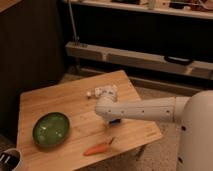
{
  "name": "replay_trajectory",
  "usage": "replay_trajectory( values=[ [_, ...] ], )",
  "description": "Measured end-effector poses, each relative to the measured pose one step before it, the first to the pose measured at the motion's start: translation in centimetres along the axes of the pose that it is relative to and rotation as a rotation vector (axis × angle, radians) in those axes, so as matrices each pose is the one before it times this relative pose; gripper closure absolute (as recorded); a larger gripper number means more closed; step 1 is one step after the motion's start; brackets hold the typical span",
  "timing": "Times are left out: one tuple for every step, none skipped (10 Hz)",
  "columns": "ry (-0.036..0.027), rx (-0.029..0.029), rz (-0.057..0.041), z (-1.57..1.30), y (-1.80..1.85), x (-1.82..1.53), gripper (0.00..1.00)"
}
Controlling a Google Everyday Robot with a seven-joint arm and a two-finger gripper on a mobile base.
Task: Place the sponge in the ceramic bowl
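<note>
A green ceramic bowl (51,129) sits on the left part of the wooden table (55,97), with nothing in it. My white arm reaches in from the right across the table. Its gripper (99,92) is over the right-middle of the table, well right of the bowl. A small blue object (115,121) peeks out from under the arm's gripper and is mostly hidden by it.
An orange carrot (98,148) lies near the table's front edge, right of the bowl. A dark cup (9,160) stands at the bottom left corner. Behind the table runs a dark wall with a low shelf rail (125,56).
</note>
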State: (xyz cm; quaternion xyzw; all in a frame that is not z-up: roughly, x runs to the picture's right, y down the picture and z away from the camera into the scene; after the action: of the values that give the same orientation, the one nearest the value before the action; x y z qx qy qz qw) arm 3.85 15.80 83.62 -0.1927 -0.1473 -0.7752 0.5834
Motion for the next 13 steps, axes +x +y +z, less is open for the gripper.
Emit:
replay_trajectory(
  values=[
    [-0.00111, 0.00627, 0.00116, -1.425, 0.163, 0.347, 0.20],
    [-0.00481, 0.01444, 0.00774, -1.109, 0.322, 0.266, 0.20],
    [-0.00751, 0.01673, 0.00800, -0.390, 0.201, 0.073, 0.20],
    [-0.00794, 0.01509, 0.00571, 0.052, 0.017, -0.001, 0.20],
    [-0.00846, 0.02375, 0.00539, 0.438, -0.214, -0.021, 0.20],
    [-0.01067, 0.03130, 0.00879, 1.056, -0.128, -0.059, 0.20],
    [-0.01192, 0.02961, 0.00904, 1.574, -0.068, -0.196, 0.20],
    [-0.01370, 0.02711, 0.00789, 1.910, -0.077, -0.323, 0.20],
    [-0.01158, 0.03218, 0.00196, 2.502, -0.195, -0.260, 0.20],
    [0.00409, 0.01471, -0.00435, 1.092, -0.265, -0.043, 0.21],
    [0.01275, 0.00551, -0.01227, 0.819, -0.209, -0.012, 0.27],
    [-0.00235, -0.00620, 0.00116, -0.349, 0.285, -0.070, 0.38],
    [-0.00264, -0.00089, 0.00241, -0.150, 0.035, -0.053, 0.48]
  ],
)
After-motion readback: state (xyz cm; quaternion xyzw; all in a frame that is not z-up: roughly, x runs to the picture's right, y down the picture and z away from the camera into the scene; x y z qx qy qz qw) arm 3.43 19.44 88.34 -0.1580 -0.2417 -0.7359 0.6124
